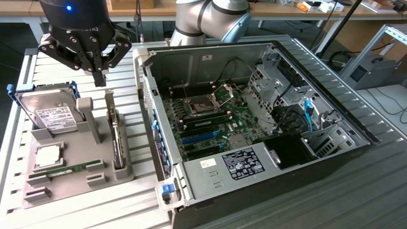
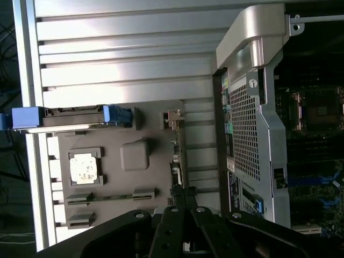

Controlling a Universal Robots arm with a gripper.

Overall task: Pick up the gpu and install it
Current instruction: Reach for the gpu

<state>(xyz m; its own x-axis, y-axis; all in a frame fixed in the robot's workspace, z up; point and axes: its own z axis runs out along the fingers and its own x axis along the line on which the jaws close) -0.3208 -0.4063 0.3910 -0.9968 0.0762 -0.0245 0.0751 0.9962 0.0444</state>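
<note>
The pincer (image 1: 99,76) is hanging in the upper left of the exterior view, its fingers clenched together on nothing, above the far end of the grey holder tray (image 1: 70,179) and apart from everything on it. The gpu (image 1: 116,140) is standing on its long edge in the upright slot along the side of the tray nearest the computer case (image 1: 210,47), in the left-centre of the exterior view, not yet lifted. In the wrist view the pincer (image 2: 183,198) is lining up almost over the card's thin top edge (image 2: 174,153), with the bracket end lying away from the fingers. The hard drive (image 1: 54,114) is leaning in its own cradle just beside, and the processor chip (image 1: 47,156) is lying flat and the memory stick (image 1: 70,168) is standing on its long edge lower on the tray. Judgement: the step in hand is the approach to the pick. Doing it well is calling for the fingers to part before any descent, since closed tips would strike the card's edge; for the fingers to straddle the card squarely across its thickness, near the middle of its length, so it is not tilting when lifted; and for a straight vertical pull, so the card is not binding in the slot or dragging the tray. Clearance from the hard drive's blue rails (image 1: 19,89) is also warranting attention.
</note>
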